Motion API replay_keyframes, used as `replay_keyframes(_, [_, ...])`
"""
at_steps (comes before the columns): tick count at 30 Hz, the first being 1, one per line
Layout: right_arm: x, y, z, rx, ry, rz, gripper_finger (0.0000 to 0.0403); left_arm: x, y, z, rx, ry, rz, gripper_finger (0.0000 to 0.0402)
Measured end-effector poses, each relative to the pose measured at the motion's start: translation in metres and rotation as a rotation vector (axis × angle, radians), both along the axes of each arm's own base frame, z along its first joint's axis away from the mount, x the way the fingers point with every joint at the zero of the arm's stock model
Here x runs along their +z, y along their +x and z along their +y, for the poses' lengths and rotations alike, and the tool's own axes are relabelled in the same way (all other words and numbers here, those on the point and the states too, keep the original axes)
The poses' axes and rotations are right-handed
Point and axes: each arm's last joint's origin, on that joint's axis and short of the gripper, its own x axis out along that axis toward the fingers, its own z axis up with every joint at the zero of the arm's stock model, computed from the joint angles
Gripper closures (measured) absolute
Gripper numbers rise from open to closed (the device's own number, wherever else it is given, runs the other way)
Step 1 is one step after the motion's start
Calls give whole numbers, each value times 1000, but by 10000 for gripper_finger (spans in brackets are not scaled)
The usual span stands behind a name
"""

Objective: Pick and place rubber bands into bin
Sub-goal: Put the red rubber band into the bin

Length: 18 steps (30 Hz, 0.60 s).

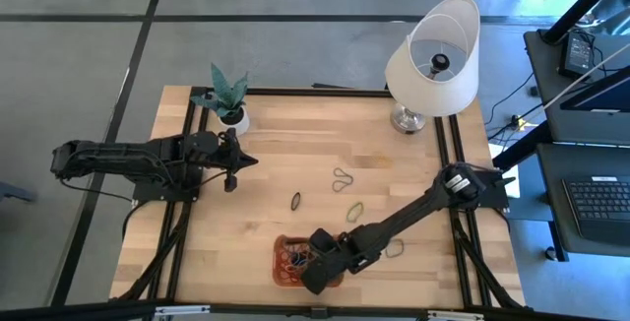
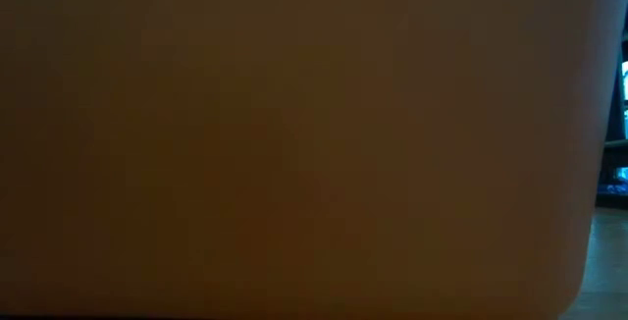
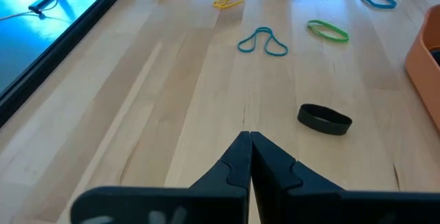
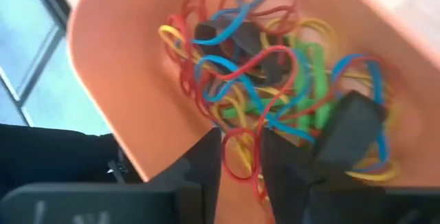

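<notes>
The orange bin (image 1: 280, 248) sits at the table's near edge, and its wall (image 2: 294, 143) fills the low view. Inside it lies a tangled heap of rubber bands (image 4: 275, 66) in red, blue, yellow, green and black. My right gripper (image 4: 240, 176) hangs over that heap, narrowly open and pointing down, with a red loop (image 4: 242, 157) showing in its gap. Loose bands lie on the wood: a black one (image 3: 324, 119), a figure-eight (image 3: 262, 40) and a green one (image 3: 327, 30). My left gripper (image 3: 249, 141) is shut, hovering left of centre (image 1: 234, 163). My right gripper stands over the heap in the bin with a red loop (image 4: 234, 138) between its fingers (image 4: 210, 162). I cannot tell whether the fingers touch it. My left gripper touches nothing.
A white plant pot (image 1: 232, 116) stands at the far left of the table and a lamp (image 1: 433, 60) at the far right. Another band (image 1: 395, 249) lies right of the bin. Black rails run along the table's sides. Loose bands lie between the two arms.
</notes>
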Motion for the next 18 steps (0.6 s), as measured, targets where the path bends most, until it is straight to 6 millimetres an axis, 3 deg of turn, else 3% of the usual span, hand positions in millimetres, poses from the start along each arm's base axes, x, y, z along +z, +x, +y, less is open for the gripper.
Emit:
replay_keyframes(8, [14, -10, -9, -22, -65, 30, 260, 0, 0, 0, 0, 0, 0, 400])
replay_keyframes(18, [17, -8, -19, 37, -115, 34, 266, 0, 0, 0, 0, 0, 0, 400])
